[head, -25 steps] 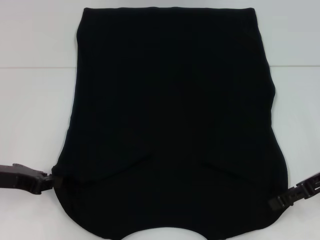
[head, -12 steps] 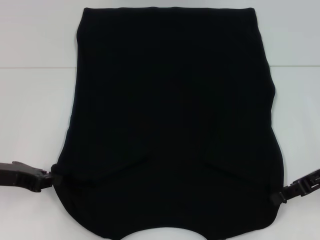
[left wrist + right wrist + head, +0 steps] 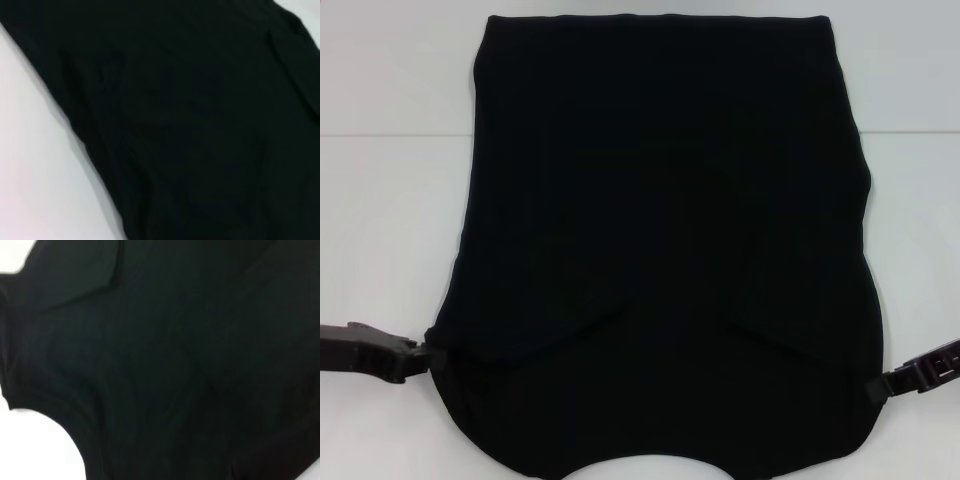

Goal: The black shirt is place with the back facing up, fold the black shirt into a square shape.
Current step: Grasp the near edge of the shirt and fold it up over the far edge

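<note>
A black shirt (image 3: 660,250) lies spread flat on a white table (image 3: 390,220), its sleeves already folded in over the body and its curved neckline at the near edge, closest to the robot. The left gripper (image 3: 420,358) sits at the shirt's near left edge, at shoulder level, touching the cloth; the right gripper (image 3: 876,390) meets the near right edge at about the same level. From the head view both sets of tips run into the dark fabric, and whether either pair of jaws is parted or pinched onto the hem cannot be told. Both wrist views show only the shirt (image 3: 190,125) (image 3: 165,365) filling the frame over a strip of table, with no fingers visible.

The garment looks light, limp and soft: it should drape and sag between two holds rather than keep any shape, and a single layer may slip free of the folded sleeve beneath. The sensible holds are the two shoulder corners beside the neckline, taking every layer together, so the near end can be carried evenly toward the far hem without skewing the fold.
</note>
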Controlling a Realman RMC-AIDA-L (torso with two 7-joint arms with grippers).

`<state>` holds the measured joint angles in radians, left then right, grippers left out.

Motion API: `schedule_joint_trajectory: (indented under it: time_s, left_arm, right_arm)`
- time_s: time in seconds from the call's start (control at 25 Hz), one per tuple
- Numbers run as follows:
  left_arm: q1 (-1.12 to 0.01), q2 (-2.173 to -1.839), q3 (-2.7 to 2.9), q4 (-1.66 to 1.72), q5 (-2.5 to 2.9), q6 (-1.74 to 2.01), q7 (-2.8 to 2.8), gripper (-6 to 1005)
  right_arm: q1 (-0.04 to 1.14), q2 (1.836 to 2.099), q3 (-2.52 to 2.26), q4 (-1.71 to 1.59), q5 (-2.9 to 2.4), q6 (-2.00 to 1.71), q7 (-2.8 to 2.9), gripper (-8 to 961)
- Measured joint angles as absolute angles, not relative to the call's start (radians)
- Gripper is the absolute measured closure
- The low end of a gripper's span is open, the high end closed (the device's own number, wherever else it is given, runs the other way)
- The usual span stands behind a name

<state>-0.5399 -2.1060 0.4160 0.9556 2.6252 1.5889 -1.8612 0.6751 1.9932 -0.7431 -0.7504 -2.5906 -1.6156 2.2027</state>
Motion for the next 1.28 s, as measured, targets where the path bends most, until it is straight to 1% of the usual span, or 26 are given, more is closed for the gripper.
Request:
schedule_joint_trajectory:
  time_s: [0.16, 0.28, 0.4, 0.92, 1.12, 1.28]
  left_arm:
    - [-0.537, -2.106, 0.406, 0.954, 2.584, 1.622, -1.877, 940]
    - [-0.525, -2.106, 0.378, 0.945, 2.528, 1.662, -1.894, 938]
    - [-0.511, -2.104, 0.331, 0.919, 2.487, 1.683, -1.907, 937]
    - [-0.4, -2.113, 0.167, 0.867, 2.428, 1.781, -1.914, 931]
    - [-0.349, -2.13, 0.149, 0.865, 2.428, 1.84, -1.897, 929]
    - [-0.312, -2.147, 0.149, 0.854, 2.43, 1.869, -1.883, 927]
  right_arm:
    - [0.643, 1.998, -0.668, -0.744, -2.583, -1.616, 2.154, 867]
    - [0.606, 2.003, -0.631, -0.747, -2.556, -1.621, 2.11, 867]
    - [0.57, 2.002, -0.606, -0.748, -2.524, -1.628, 2.061, 866]
    - [0.464, 1.958, -0.452, -0.736, -2.487, -1.702, 1.898, 867]
    - [0.436, 1.931, -0.394, -0.705, -2.486, -1.717, 1.852, 867]
    - [0.413, 1.919, -0.37, -0.7, -2.486, -1.743, 1.821, 867]
